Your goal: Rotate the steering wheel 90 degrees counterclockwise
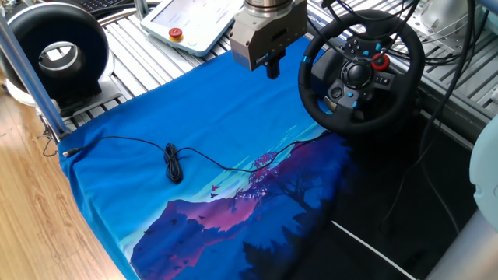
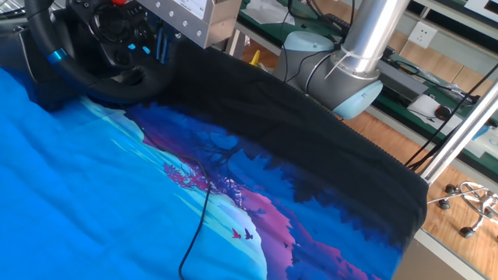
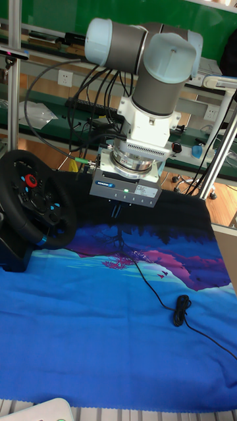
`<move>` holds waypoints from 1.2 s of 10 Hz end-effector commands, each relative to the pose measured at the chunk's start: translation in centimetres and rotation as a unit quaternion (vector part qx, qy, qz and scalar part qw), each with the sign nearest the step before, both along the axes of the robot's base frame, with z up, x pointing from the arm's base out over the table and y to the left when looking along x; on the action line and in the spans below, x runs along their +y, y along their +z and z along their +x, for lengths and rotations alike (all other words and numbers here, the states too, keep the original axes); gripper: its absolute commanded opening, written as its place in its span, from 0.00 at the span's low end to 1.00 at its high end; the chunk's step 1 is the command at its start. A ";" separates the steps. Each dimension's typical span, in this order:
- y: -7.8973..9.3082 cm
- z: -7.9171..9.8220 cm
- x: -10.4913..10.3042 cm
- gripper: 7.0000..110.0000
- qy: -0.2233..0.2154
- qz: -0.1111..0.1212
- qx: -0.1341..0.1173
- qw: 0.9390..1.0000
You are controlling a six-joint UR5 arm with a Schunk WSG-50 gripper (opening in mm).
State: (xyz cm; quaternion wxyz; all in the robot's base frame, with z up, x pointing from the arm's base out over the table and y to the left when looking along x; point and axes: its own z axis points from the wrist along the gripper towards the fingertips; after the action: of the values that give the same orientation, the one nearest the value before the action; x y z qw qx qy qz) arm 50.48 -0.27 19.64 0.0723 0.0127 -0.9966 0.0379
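The steering wheel (image 1: 362, 70) stands at the back right of the blue cloth, its black padded rim facing the table, with a red dial and coloured buttons on the hub. It also shows as the steering wheel (image 2: 85, 66) at the top left and the steering wheel (image 3: 33, 197) at the left edge. A blue stripe sits on the rim's left side in one fixed view. My gripper (image 1: 271, 67) hangs above the cloth just left of the rim, apart from it, its dark fingers together with nothing between them. The tall fixed view shows the gripper (image 3: 115, 212) to the right of the wheel.
A thin black cable (image 1: 173, 163) with a coiled bundle partway along it lies across the blue printed cloth (image 1: 156, 117). A thick black ring-shaped device (image 1: 58, 54) stands at the back left, a white pendant (image 1: 194, 19) with a red button behind the gripper. The arm's base (image 2: 334, 74) stands beyond the table.
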 end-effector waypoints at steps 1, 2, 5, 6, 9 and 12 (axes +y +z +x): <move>0.0 0.1 0.4 0.00 -0.003 0.007 -0.003 1.000; 0.0 0.0 0.5 0.00 -0.003 0.006 -0.002 1.000; -0.1 0.0 0.5 0.00 -0.005 0.006 -0.003 1.000; -0.1 0.0 0.5 0.00 -0.005 0.006 -0.003 1.000; -0.1 -0.1 0.5 0.00 -0.001 0.006 0.001 1.000; -0.3 -0.4 1.2 0.00 -0.001 0.013 0.004 1.000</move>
State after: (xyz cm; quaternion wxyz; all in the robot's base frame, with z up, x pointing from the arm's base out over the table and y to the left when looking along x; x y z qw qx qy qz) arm 50.19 0.26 19.40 0.0752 0.0137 -0.9965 0.0349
